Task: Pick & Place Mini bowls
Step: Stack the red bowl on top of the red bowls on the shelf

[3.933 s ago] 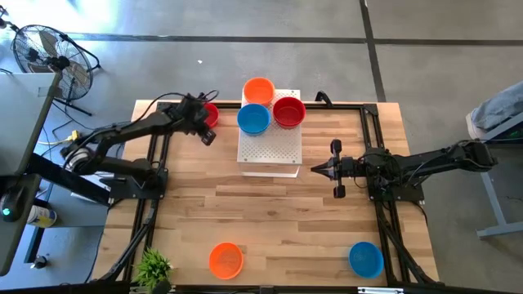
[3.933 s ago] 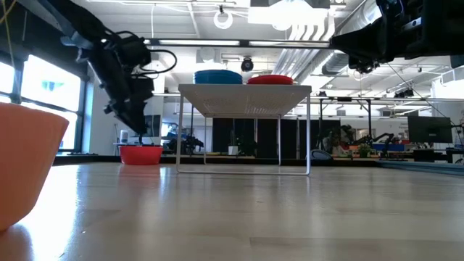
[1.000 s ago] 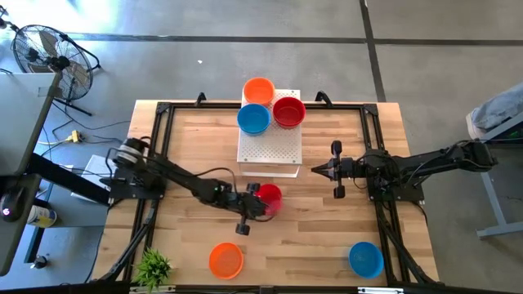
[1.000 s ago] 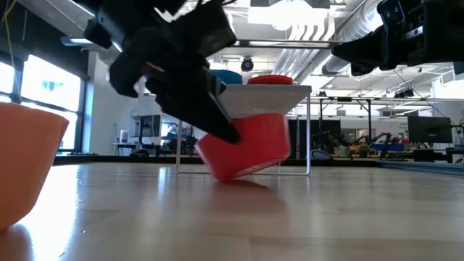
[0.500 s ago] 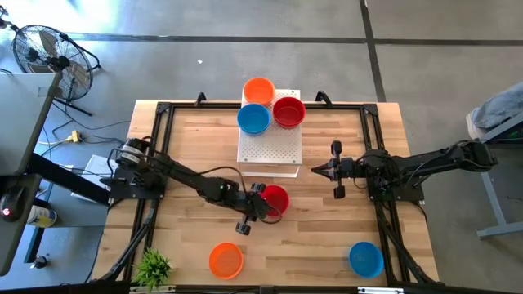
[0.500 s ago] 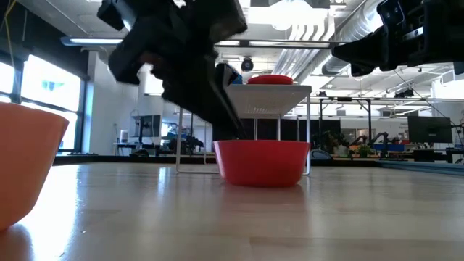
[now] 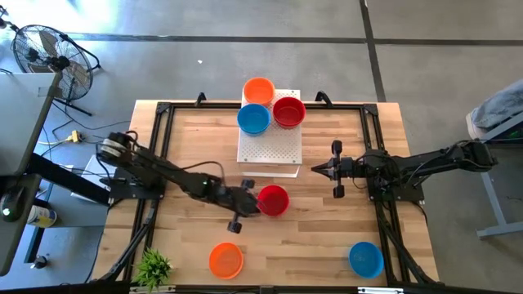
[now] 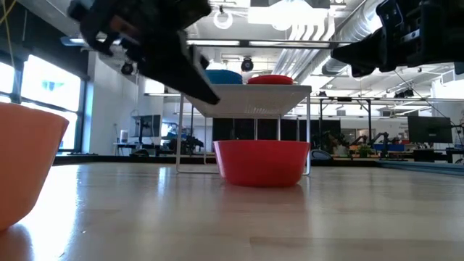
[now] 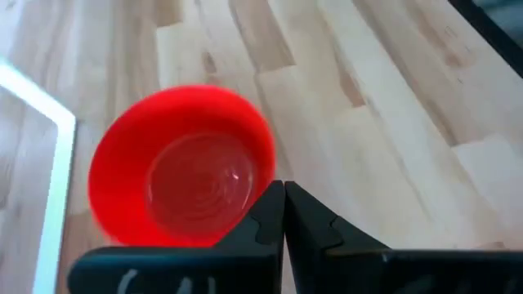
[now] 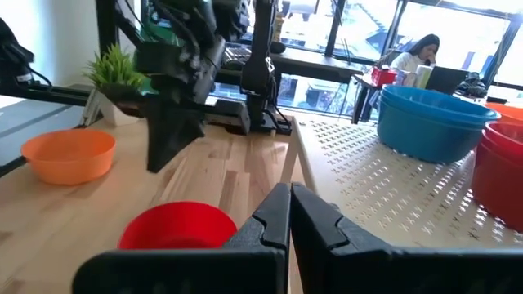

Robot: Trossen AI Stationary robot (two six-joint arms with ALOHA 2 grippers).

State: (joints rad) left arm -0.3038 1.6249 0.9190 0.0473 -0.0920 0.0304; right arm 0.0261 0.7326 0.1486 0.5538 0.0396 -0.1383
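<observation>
Left gripper (image 7: 248, 202): fingers pressed together, nothing held, hanging just beside the red bowl on its left in the high view, lifted off the table in the low view (image 8: 190, 76).
Red bowl (image 7: 273, 200): upright on the wood, mid-table, just in front of the white board; clear of the gripper, open side up in the left wrist view (image 9: 180, 167).
Right gripper (image 7: 318, 169): fingers together, empty, parked at the board's right edge, well apart from the red bowl.
White board (image 7: 270, 152): perforated, raised on thin legs, at the far middle of the table.
Bowls on board: blue (image 7: 253, 119), red (image 7: 288, 111), orange (image 7: 258, 90), huddled at the far end.
Loose bowls: orange (image 7: 225, 260) near the front edge left of centre, blue (image 7: 365, 259) at front right.
Plant (image 7: 154, 266): front left corner.
</observation>
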